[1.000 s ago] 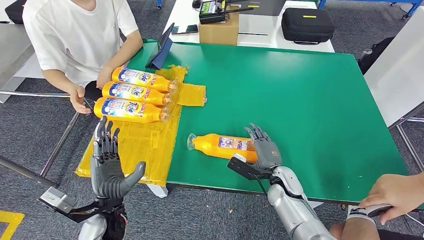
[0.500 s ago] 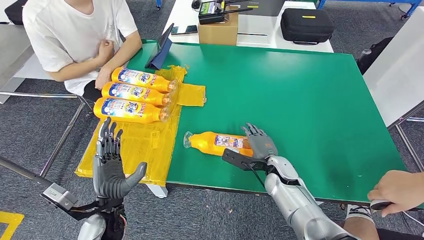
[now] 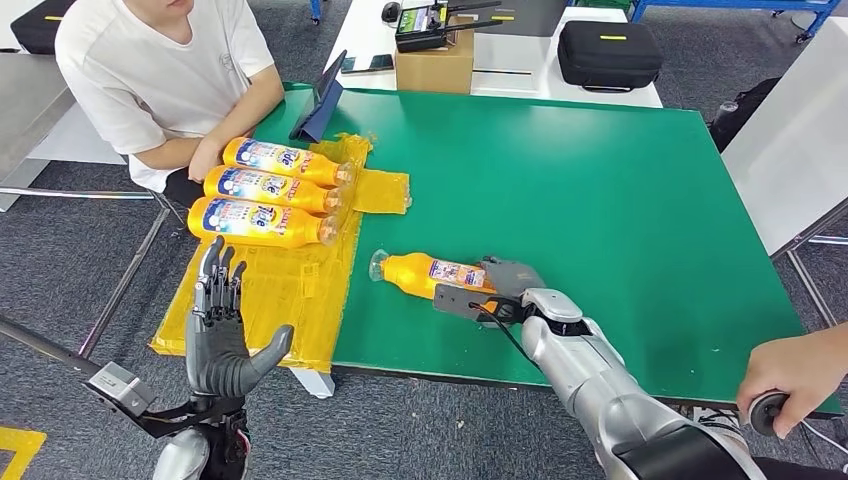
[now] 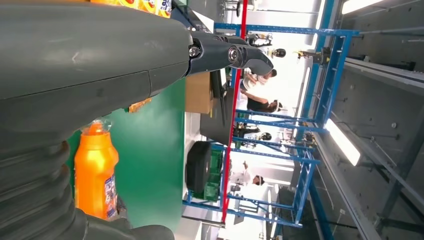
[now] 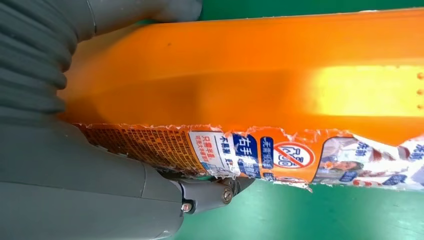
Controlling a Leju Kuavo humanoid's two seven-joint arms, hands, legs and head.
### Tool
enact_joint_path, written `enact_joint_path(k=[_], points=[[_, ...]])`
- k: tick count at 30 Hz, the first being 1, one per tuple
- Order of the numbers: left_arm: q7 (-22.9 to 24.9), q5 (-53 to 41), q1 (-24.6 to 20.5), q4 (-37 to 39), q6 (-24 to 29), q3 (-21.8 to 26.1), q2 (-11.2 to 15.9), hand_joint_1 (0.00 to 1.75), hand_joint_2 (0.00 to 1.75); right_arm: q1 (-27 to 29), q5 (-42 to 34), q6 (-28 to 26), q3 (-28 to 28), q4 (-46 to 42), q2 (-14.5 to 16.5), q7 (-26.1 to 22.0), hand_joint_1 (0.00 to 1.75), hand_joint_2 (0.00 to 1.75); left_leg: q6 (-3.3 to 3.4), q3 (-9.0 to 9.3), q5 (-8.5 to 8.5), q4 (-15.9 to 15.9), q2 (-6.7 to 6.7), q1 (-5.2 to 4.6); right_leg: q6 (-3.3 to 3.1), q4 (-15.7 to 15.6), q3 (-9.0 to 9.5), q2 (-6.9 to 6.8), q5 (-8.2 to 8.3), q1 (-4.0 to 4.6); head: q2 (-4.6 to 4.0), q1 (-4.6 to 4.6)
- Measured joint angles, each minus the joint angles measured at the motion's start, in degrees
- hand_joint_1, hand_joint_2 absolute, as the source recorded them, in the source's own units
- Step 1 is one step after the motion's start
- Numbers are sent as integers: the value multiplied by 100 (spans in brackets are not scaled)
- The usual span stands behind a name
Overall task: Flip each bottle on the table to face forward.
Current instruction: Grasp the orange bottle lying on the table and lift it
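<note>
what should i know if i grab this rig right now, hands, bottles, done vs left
Right hand: wrapped around the lone orange bottle lying on the green table, cap toward the yellow mat; its torn label faces partly up.
Left hand: open, holding nothing, raised beside the table's near-left edge by the mat.
Done: three orange bottles lie side by side on the mat, blue front labels up.
Left: move the lone bottle over to the row on the mat. A person's hand rests near the row.
</note>
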Motion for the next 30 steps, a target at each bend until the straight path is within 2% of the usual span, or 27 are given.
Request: enact_joint_path(k=[5,10,19,22,25,30], points=[[-91,-29,5,39,-139,20,2,0,175,5,-818,237,-169,68,-28,-676,175,175,0,11,-2,0,8,-1,0,-2,5,9,1,0,0,-1],[-174,-134,88,40,-42,-91,2,0,175,334,-1680,-41,-508,21,-48,-1506,175,175,0,11,-9,0,6,0,0,-2,9,10,-1,1,0,0],[-192,-113,140,40,5,-201,2,0,175,577,-1896,-147,-739,-131,-46,-1666,175,175,-4,19,-14,0,9,0,-1,-3,12,14,-1,0,0,0],[-206,-80,158,35,67,-213,2,0,175,747,-2265,-309,-850,-259,-35,-1922,175,175,-4,19,-13,0,6,0,-1,-2,16,13,-1,0,-1,1],[-247,-84,216,-12,206,-258,2,0,175,1281,-2892,-735,-1041,-791,23,-2365,175,175,-4,6,-13,0,-2,0,1,-1,9,11,-2,0,0,0],[-301,-316,335,-119,429,-375,12,0,175,2430,-3748,-1498,-1271,-2572,167,-2738,175,175,-4,-33,-13,0,-19,1,2,1,-25,2,-6,0,0,-2]])
